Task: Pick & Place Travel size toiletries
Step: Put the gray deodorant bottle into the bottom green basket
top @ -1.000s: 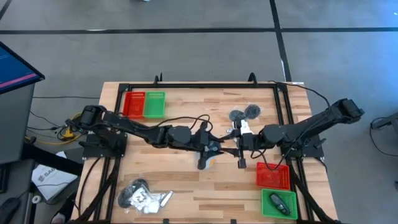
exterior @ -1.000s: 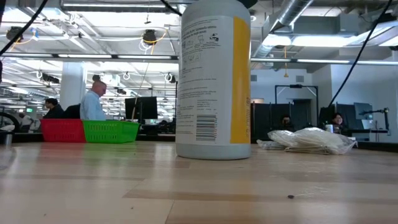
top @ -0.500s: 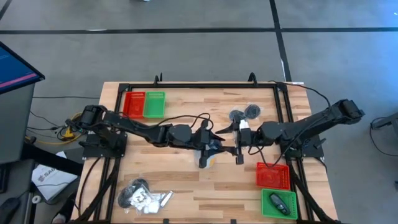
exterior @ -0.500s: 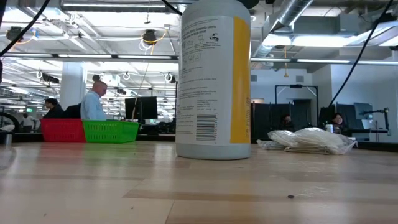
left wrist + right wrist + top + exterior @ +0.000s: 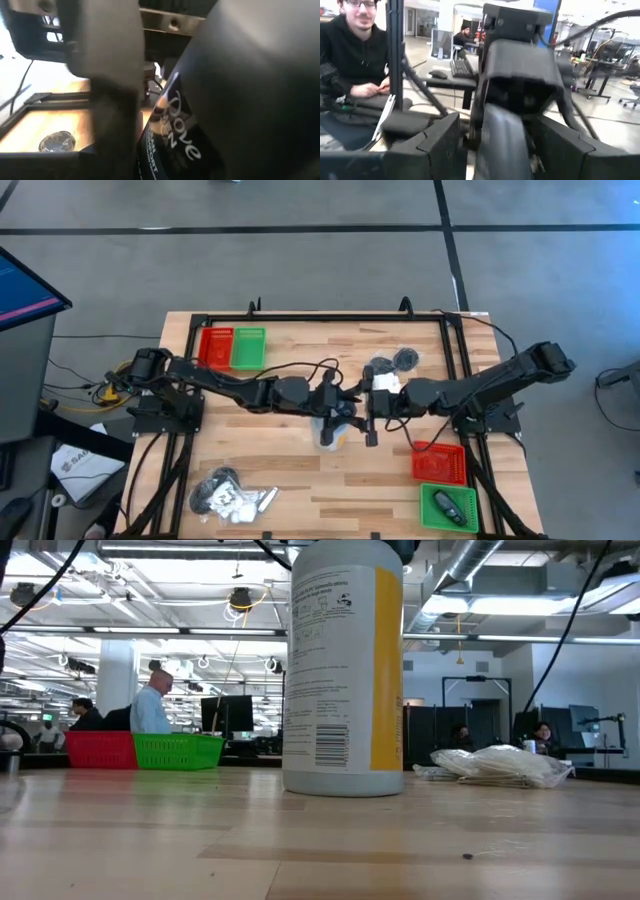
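Observation:
Above the table's middle, my left gripper is shut on a dark grey flat toiletry piece with a Dove label. My right gripper faces it, open. In the right wrist view its fingers stand on either side of the piece with gaps showing. More toiletries lie in a heap at the near left. Clear sachets lie toward the far edge. My left gripper pinches the dark piece between its two fingers, coming at it level from the table's left. The labelled flat face lies against one finger. The piece stands on edge, lifted clear of the table, its free end pointing toward my right gripper.
A white bottle with a yellow side stands on the table under the two grippers. Red and green trays sit at the far left. A red tray and a green tray holding a dark item sit at the near right.
My right gripper has moved toward the table's left, up to my left gripper and the dark piece. The left gripper has kept its hold and stayed about where it was.

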Available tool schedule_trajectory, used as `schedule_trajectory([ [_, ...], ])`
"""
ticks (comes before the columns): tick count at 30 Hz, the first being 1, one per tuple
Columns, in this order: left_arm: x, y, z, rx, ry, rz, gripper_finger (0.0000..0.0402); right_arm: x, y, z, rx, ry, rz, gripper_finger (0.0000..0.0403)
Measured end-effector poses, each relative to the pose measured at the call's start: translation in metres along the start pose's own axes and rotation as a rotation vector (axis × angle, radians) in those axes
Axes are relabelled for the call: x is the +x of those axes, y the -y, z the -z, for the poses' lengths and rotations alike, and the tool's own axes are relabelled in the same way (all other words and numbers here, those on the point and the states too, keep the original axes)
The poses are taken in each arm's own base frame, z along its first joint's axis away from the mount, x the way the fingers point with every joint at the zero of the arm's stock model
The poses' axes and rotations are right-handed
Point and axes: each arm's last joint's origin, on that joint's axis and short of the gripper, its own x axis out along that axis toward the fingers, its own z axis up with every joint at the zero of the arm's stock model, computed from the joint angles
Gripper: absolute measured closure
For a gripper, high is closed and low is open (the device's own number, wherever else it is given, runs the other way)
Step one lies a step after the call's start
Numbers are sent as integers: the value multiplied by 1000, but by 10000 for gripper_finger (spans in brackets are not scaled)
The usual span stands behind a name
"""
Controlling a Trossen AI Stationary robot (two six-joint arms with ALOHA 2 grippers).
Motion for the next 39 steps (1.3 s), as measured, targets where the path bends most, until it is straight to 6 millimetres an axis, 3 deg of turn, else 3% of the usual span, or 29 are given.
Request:
schedule_trajectory([
  [22,-3,0,-3,47,3,-61,217,0,0,6,3,-78,2,226],
  [39,-3,0,-9,86,54,-68,217,0,0,6,3,-81,0,228],
])
